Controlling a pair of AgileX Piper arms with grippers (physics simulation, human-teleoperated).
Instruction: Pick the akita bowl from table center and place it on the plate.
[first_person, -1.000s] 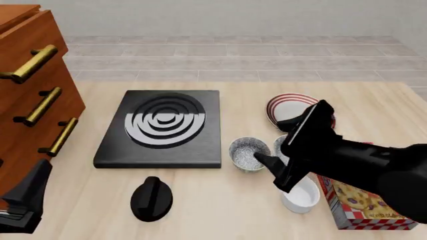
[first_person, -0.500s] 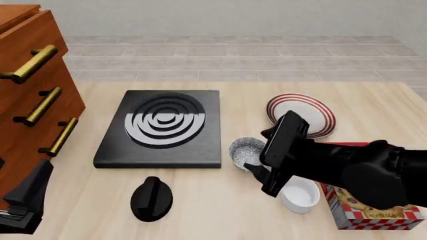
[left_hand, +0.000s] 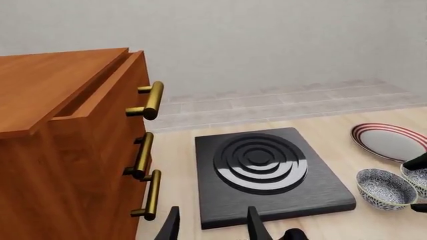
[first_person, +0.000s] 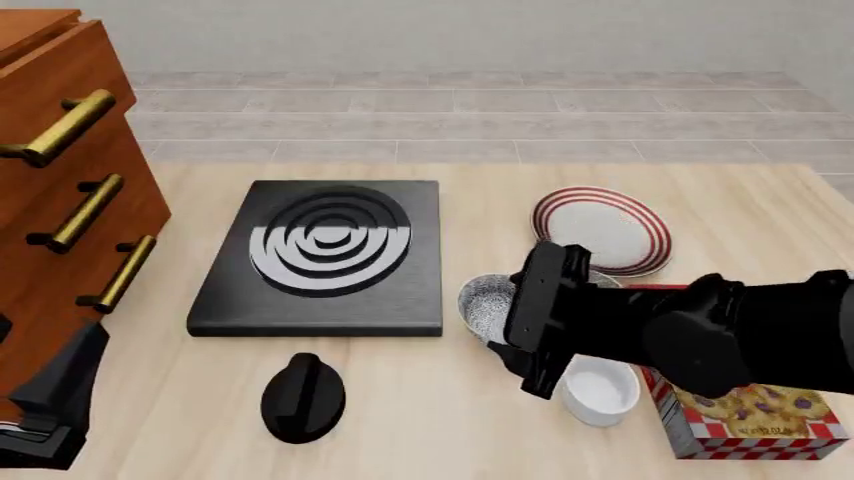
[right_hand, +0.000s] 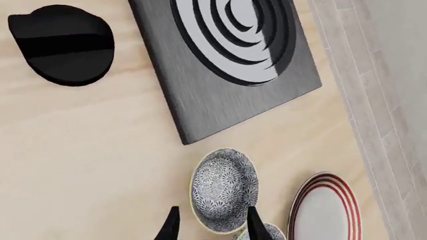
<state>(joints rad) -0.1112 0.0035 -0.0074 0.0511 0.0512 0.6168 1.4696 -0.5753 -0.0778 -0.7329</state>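
Note:
The akita bowl, dark speckled with a pale rim, stands just right of the black stove plate. In the front view my right arm covers only the right part of the akita bowl. My right gripper is open just above it, one finger on each side of its near rim, gripping nothing. A second, matching bowl sits just to its right. The red-striped plate lies beyond both, empty. My left gripper is open and far off at the table's front left.
A white ramekin and a red patterned box lie under my right arm at the front right. A black knob-shaped object sits in front of the stove plate. A wooden drawer cabinet with brass handles fills the left side.
My right arm has swung left and down over the akita bowl, now hiding only its right part and most of the second bowl. The left arm has not moved.

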